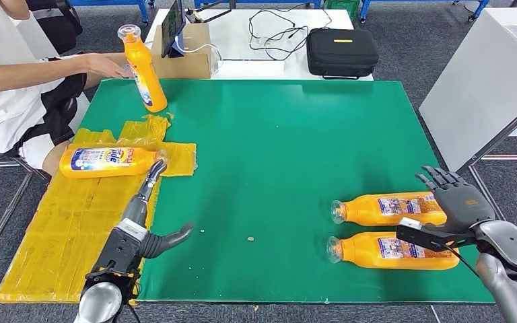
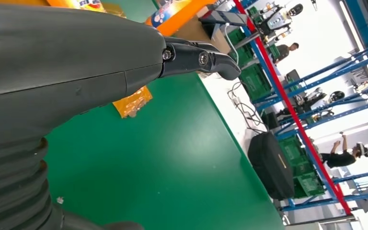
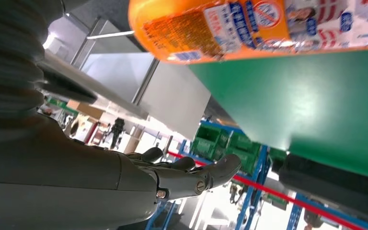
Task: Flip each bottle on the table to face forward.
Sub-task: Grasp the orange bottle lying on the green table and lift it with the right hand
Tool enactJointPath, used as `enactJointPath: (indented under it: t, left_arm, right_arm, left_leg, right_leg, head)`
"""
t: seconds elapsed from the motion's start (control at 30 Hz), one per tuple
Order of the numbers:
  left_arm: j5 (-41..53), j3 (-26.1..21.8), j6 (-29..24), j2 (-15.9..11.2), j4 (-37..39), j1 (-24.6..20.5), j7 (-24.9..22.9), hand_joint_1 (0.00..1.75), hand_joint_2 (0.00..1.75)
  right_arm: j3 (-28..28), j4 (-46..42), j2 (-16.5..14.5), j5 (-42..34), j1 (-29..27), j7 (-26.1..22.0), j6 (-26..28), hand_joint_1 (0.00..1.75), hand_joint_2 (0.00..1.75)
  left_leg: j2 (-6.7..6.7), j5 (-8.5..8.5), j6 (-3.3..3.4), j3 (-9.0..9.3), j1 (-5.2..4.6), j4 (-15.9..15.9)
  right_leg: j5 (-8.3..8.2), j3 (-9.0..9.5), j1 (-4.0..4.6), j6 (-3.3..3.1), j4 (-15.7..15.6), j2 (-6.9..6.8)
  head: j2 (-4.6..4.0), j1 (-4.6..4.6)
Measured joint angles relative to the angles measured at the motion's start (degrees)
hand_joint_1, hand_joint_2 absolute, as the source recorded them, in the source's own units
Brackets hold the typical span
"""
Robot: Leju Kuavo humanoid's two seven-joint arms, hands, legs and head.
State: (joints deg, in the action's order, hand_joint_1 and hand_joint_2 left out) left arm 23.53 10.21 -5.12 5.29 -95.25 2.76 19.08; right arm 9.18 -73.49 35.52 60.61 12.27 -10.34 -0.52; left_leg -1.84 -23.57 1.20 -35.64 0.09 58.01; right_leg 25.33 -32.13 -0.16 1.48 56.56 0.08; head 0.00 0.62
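Head view, left to right: left hand (image 1: 149, 237), fingers spread and empty, near a label-up bottle (image 1: 110, 162) lying on yellow tape; a person has a hand near an upright bottle (image 1: 144, 67); two bottles (image 1: 385, 230) lie unturned by the open, empty right hand (image 1: 459, 202).

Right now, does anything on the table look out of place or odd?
Yes: the yellow tape patch on the mat's left edge is crinkled and torn, with ragged strips near the lying bottle. A few crumbs dot the green mat.
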Motion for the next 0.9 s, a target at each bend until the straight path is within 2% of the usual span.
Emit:
enactJointPath:
  t: [0.5, 0.67, 0.7, 0.73, 0.8, 0.83, 0.9]
  left_arm:
    - [-0.9, 1.1, 0.4, 0.0, 0.3, -0.6, 0.0, 0.00, 1.75]
    - [-1.8, 1.5, 0.4, 0.0, 0.8, -0.8, 0.2, 0.00, 1.75]
    - [-2.0, 1.6, 0.5, 0.0, 1.0, -0.9, 0.3, 0.00, 1.75]
    - [-2.2, 1.8, 0.5, 0.0, 1.2, -1.0, 0.3, 0.00, 1.75]
    - [-2.6, 2.1, 0.5, 0.0, 1.6, -1.3, 0.4, 0.00, 1.75]
    - [-2.8, 2.3, 0.4, 0.0, 1.9, -1.4, 0.4, 0.00, 1.75]
    - [-3.1, 2.5, 0.4, 0.0, 2.6, -1.7, 0.5, 0.00, 1.75]
  right_arm:
    - [5.6, 12.6, -4.6, 0.6, 7.5, -0.8, -0.4, 0.00, 1.75]
    - [7.1, 16.8, -5.1, -1.6, 9.6, -1.4, -3.1, 0.00, 1.75]
    - [7.6, 18.0, -5.1, -2.0, 10.2, -1.5, -3.8, 0.17, 1.75]
    - [8.2, 19.2, -5.0, -2.3, 10.8, -1.6, -4.3, 0.53, 1.75]
    - [9.3, 21.8, -4.8, -2.7, 12.1, -1.7, -5.3, 1.39, 1.75]
    - [9.9, 23.0, -4.7, -2.8, 12.8, -1.7, -5.7, 1.66, 1.75]
    - [11.1, 25.4, -4.3, -3.0, 14.1, -1.7, -6.0, 1.75, 1.75]
  left_leg:
    - [-0.02, 0.01, 0.01, -0.02, 0.01, 0.0]
    - [-0.04, 0.03, 0.03, -0.02, 0.00, 0.0]
    - [-0.05, 0.03, 0.03, -0.02, 0.00, 0.0]
    - [-0.06, 0.03, 0.03, -0.02, 0.00, 0.0]
    - [-0.05, 0.03, 0.03, -0.02, 0.00, 0.0]
    - [-0.05, 0.03, 0.03, -0.02, 0.00, 0.0]
    - [-0.05, 0.03, 0.03, -0.02, 0.00, 0.0]
  right_leg:
    - [0.00, 0.00, 0.06, 0.00, 0.0, -0.01]
    - [0.00, 0.00, 0.03, 0.00, 0.0, -0.02]
    - [0.00, 0.00, 0.02, 0.00, 0.0, -0.03]
    - [0.00, 0.00, 0.01, 0.01, 0.0, -0.03]
    - [-0.01, 0.00, 0.01, 0.01, 0.0, -0.03]
    - [-0.01, 0.00, 0.00, 0.01, 0.0, -0.03]
    - [-0.01, 0.00, 0.00, 0.01, 0.0, -0.03]
  head:
    - [0.00, -0.01]
    - [0.00, 0.00]
    - [0.00, 0.00]
    - [0.00, 0.00]
    - [0.00, 0.00]
    - [0.00, 0.00]
    - [0.00, 0.00]
